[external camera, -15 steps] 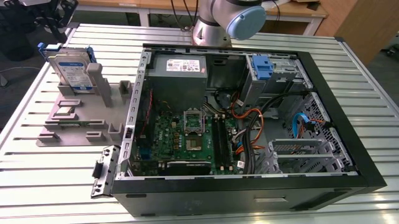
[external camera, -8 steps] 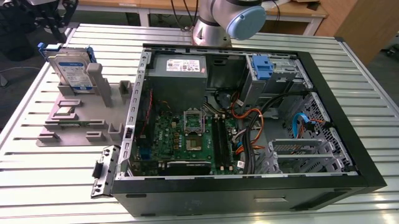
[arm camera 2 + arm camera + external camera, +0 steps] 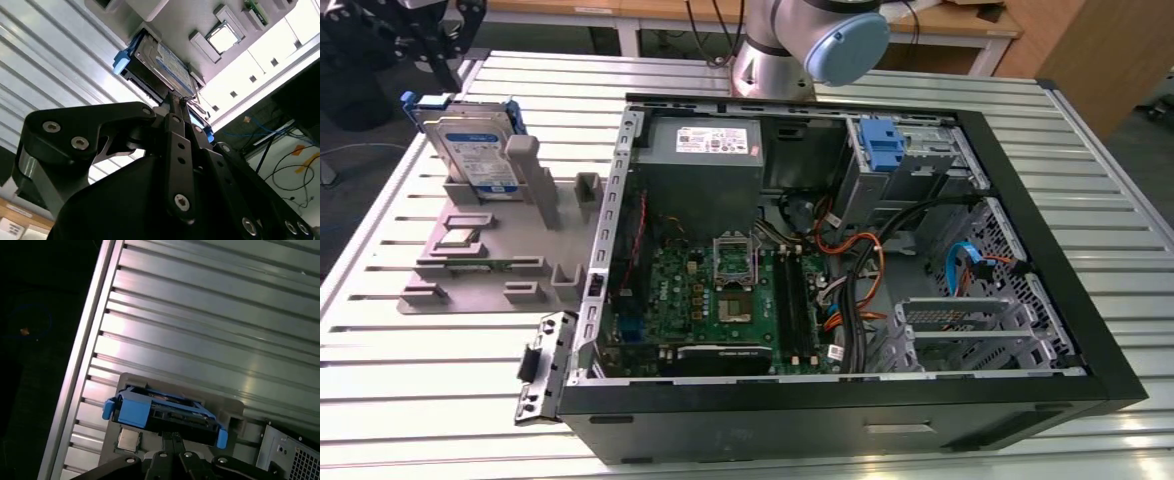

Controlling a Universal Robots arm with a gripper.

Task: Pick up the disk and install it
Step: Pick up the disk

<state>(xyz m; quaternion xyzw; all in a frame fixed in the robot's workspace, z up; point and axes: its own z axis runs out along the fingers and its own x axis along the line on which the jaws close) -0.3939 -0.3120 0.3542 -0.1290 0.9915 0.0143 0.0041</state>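
Observation:
The disk (image 3: 470, 150), a silver drive with a white-and-blue label in a blue carrier frame, stands on edge in a grey holder (image 3: 480, 262) on the table, at the exterior view's left of the open computer case (image 3: 854, 250). Both wrist views look down on the disk's top edge (image 3: 162, 57) (image 3: 165, 412). My gripper (image 3: 175, 102) (image 3: 172, 436) is right down at that edge, its fingertips touching or all but touching it. Its two thin black fingers lie together, shut with nothing between them.
The grey holder also carries a small square chip (image 3: 222, 37) and several empty slots. Inside the case are a grey power-supply box (image 3: 700, 140), a motherboard (image 3: 720, 290), loose cables and a drive cage with a blue bracket (image 3: 885, 145). The ribbed metal table (image 3: 400, 350) surrounds them.

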